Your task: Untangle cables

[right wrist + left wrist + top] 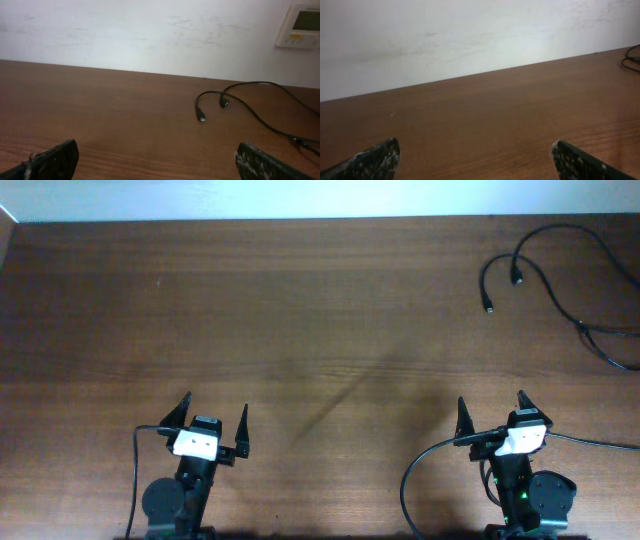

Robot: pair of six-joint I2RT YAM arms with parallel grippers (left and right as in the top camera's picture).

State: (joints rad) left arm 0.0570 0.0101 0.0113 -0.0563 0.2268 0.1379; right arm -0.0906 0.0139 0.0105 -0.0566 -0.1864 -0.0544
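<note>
Lying cables (583, 327), well beyond right gripper (492, 400)

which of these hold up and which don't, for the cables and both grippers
1. The cables lie at the far right of the table. True.
2. The left gripper holds a cable. False: it is open and empty.
3. The right gripper is open. True.
4. A plug sits between the right gripper's fingers. False: the plugs lie farther out on the table, apart from it.
</note>
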